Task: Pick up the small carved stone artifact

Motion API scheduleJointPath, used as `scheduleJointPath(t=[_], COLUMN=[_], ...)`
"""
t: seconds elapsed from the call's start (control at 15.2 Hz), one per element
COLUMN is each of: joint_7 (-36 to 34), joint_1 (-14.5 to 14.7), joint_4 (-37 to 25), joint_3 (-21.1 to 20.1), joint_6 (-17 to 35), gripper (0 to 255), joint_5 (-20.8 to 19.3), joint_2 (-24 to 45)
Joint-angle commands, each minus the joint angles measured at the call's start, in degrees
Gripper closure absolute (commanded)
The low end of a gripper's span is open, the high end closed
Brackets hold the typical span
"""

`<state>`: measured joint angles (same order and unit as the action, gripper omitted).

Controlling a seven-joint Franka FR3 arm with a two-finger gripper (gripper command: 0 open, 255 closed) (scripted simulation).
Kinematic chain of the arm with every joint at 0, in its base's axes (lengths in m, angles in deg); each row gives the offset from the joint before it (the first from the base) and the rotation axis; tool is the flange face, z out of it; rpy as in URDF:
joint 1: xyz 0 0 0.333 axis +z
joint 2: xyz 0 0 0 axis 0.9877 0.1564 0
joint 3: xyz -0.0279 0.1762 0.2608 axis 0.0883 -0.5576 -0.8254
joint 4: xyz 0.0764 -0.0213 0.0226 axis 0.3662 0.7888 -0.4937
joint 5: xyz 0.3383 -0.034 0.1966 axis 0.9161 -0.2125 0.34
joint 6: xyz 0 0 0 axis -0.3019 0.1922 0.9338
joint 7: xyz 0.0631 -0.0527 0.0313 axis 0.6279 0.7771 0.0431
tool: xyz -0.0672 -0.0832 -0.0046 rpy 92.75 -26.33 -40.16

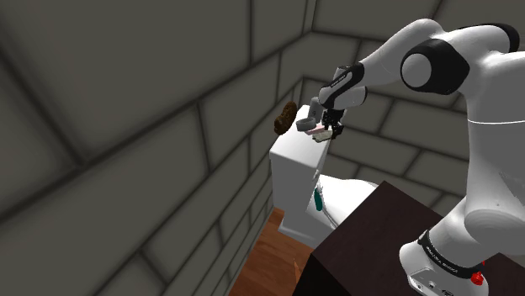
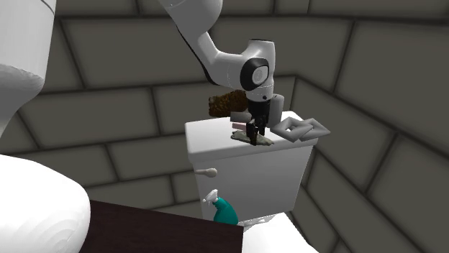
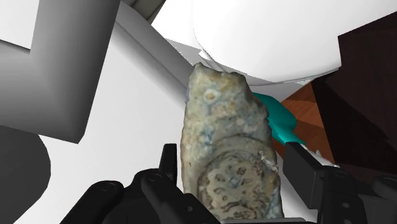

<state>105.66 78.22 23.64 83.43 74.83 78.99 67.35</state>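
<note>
The carved stone artifact (image 3: 226, 159), mottled grey-tan with a round carved pattern, lies on the white toilet tank lid (image 2: 209, 133). My black gripper (image 3: 232, 167) reaches down onto it, a finger open on each long side, not yet shut on the stone. In the second exterior view the gripper (image 2: 253, 135) touches down on the flat stone (image 2: 260, 141) near the lid's front edge. From the shoulder view the gripper (image 1: 330, 129) stands over the pinkish-grey stone (image 1: 317, 132) on the tank (image 1: 290, 160).
A brown lumpy object (image 2: 224, 103) and a grey angular piece (image 2: 302, 129) sit on the lid behind and beside the gripper. A teal spray bottle (image 2: 224, 210) stands below, by the toilet bowl (image 1: 345, 198). The dark stand (image 1: 370, 244) and stone-block walls close in.
</note>
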Motion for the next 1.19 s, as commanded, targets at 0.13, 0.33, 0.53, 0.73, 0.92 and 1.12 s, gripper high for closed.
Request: scheduleJointPath(t=[0.13,0.33,0.53,0.73,0.92,1.12], joint_7=[-0.3,-0.7,-1.2,-1.6,-2.1,-2.2], joint_1=[0.4,0.9,1.3,1.7,2.1,2.2], joint_4=[0.2,0.2,0.1,-0.2,-0.5,-0.7], joint_3=[0.5,1.1,1.7,2.2,2.7,2.9], joint_6=[-1.1,-2.7,-4.4,-6.1,-7.8,-8.5], gripper=[255,255,255,255,255,255], joint_5=[-0.6,-1.4,-2.2,-3.0,-3.8,-4.1], joint_2=[-1.2,-2.9,-4.5,-6.0,-7.5,-8.1])
